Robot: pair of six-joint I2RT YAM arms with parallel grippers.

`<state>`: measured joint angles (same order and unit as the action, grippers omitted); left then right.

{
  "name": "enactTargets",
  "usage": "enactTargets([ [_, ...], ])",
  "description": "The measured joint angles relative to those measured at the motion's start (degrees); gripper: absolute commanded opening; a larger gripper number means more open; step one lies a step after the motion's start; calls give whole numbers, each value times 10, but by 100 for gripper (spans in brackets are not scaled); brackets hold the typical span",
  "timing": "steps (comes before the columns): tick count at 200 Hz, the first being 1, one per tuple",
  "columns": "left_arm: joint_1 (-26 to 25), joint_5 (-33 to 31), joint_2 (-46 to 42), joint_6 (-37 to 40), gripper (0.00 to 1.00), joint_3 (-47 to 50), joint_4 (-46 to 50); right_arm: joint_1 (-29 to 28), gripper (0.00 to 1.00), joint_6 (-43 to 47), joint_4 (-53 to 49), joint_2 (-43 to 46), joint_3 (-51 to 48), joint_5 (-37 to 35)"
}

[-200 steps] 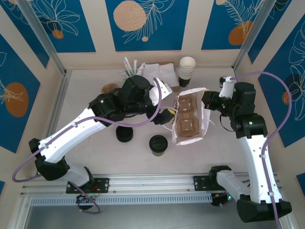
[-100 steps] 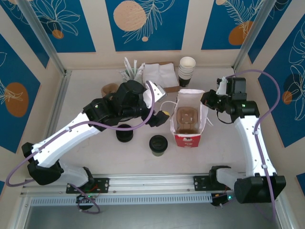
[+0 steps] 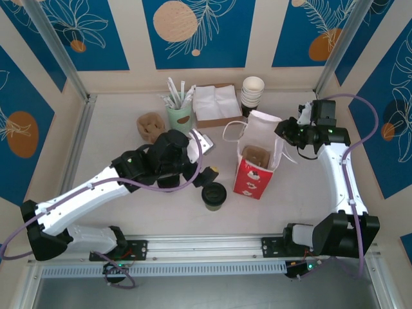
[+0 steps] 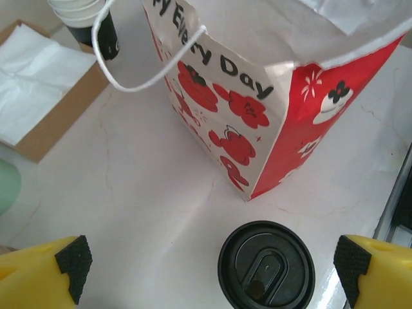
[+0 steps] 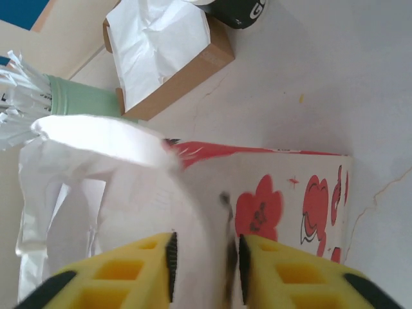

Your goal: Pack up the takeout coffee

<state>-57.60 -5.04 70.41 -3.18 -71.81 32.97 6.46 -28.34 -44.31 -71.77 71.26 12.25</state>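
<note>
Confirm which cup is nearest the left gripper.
The black-lidded coffee, right by the left gripper; the white stack and mint cup stand farther back.

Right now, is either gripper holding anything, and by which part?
Left gripper is open, holding nothing. Right gripper straddles the top edge of the bag; a pinch cannot be told.

Bright, even, diffuse light falls from above. Shadows on the table (image 3: 103, 116) are soft and short, lying close under the arms. The overhead view is sharp throughout. From the left wrist, the bag (image 4: 251, 109) is crisp, but its top edge washes out white, and the cup (image 4: 266, 264) lid carries a dull sheen. From the right wrist, the bag's rim is blown out and smeared.
</note>
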Motion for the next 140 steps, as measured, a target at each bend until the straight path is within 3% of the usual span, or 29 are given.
enactTargets([
  [67,-50,-74,14,-94,96,60,-14,14,57,19,-42,7,80,-12],
  [140,-89,-87,64,-213,99,87,-8,22,59,27,-92,48,103,-8],
])
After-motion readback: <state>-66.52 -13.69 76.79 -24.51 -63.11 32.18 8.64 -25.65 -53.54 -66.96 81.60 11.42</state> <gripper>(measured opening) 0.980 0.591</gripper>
